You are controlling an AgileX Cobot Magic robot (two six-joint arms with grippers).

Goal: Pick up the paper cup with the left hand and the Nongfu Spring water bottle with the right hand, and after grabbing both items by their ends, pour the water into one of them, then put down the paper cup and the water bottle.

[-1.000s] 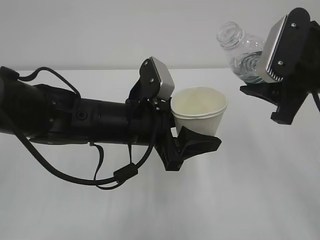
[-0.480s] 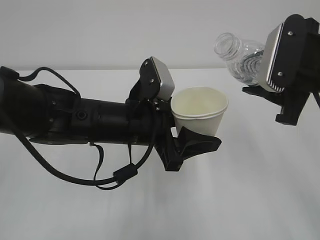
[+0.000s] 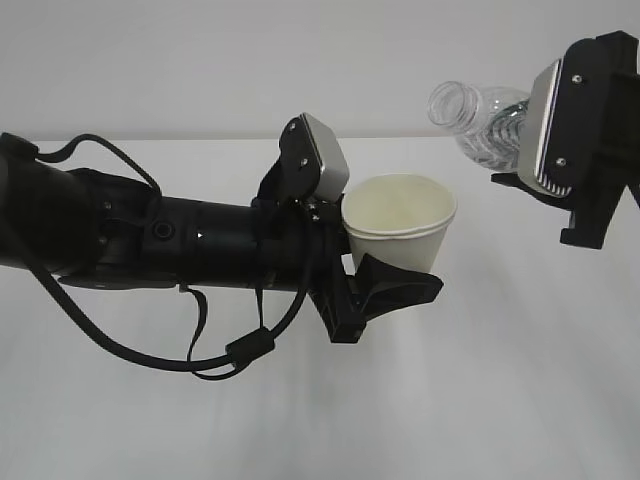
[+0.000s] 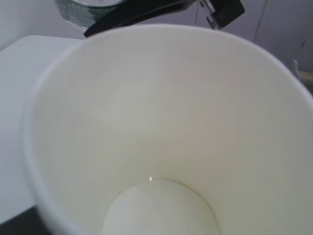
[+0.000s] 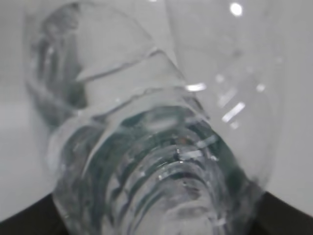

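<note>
My left gripper (image 3: 392,262) is shut on the white paper cup (image 3: 400,220) and holds it upright above the table, low on its body. In the left wrist view the cup's cream inside (image 4: 161,122) fills the frame; its bottom looks bare apart from a tiny glint. The right gripper (image 3: 512,152) is shut on the clear ribbed Nongfu Spring water bottle (image 3: 480,125), which lies tilted with its open mouth pointing left, above and to the right of the cup's rim. Water (image 3: 492,142) shimmers in the bottle's gripped part. The bottle (image 5: 146,147) fills the right wrist view.
The white table (image 3: 500,380) lies below both arms, with a pale wall behind. Loose black cables (image 3: 200,350) hang under the left arm. The bottle (image 4: 83,10) and a black right finger (image 4: 146,12) show above the cup's far rim.
The right gripper has tipped the bottle further over, so its mouth has dropped and points more to the left. That gripper has shifted slightly right. The left arm and cup have stayed still.
</note>
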